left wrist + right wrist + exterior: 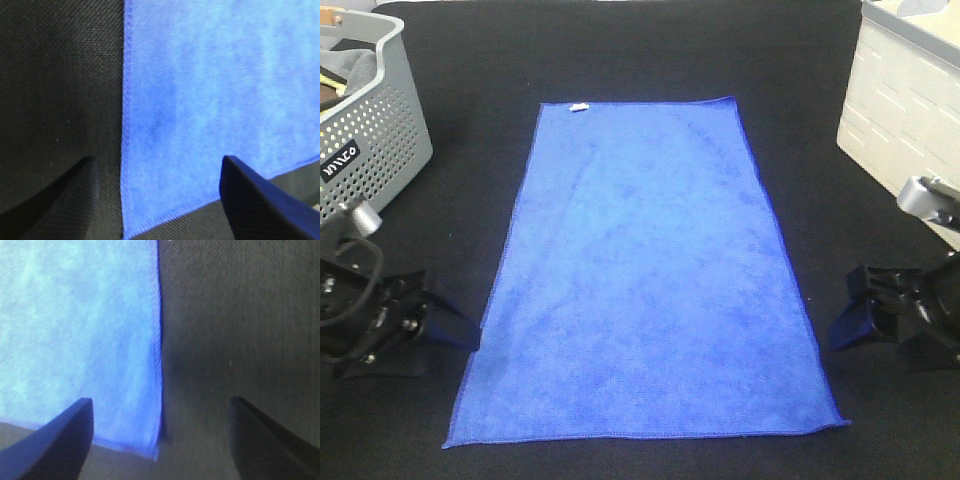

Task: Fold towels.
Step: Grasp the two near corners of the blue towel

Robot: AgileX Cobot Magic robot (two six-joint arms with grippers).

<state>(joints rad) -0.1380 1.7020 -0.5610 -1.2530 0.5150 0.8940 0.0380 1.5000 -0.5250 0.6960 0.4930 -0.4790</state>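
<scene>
Exterior high: left gripper and right gripper sit low beside the near corners of the blue towel, both spread wide, nothing held. Wrist views: each straddles a long hem, one finger over cloth, one over the black surface. Towel lies flat, fully spread, white tag on the far short edge. Far left: grey perforated basket with dark cloths inside. Far right: white crate, contents can't tell.
</scene>
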